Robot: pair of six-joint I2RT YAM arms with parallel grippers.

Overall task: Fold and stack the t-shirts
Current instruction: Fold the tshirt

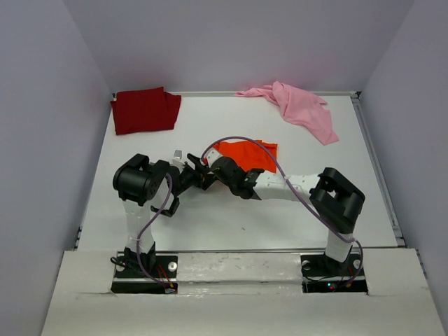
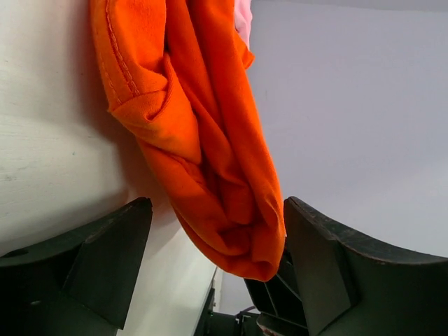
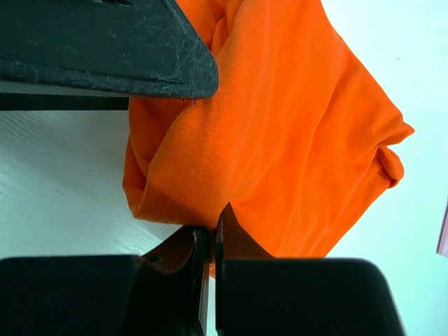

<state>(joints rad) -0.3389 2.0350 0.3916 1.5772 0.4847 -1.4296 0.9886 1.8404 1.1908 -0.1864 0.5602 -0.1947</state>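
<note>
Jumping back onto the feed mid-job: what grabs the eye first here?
The bright orange shirt stands out, bunched in the middle of the table, where the left hand and right hand meet at its left edge. The left hand is open, a fold between its fingers. Behind, a dark red shirt lies folded far left and a pink shirt crumpled far right.

Left gripper (image 1: 198, 176), right gripper (image 1: 208, 163) crowd orange tee (image 1: 248, 154); open table (image 1: 231, 225) toward red tee (image 1: 145, 110), pink tee (image 1: 301, 108)
</note>
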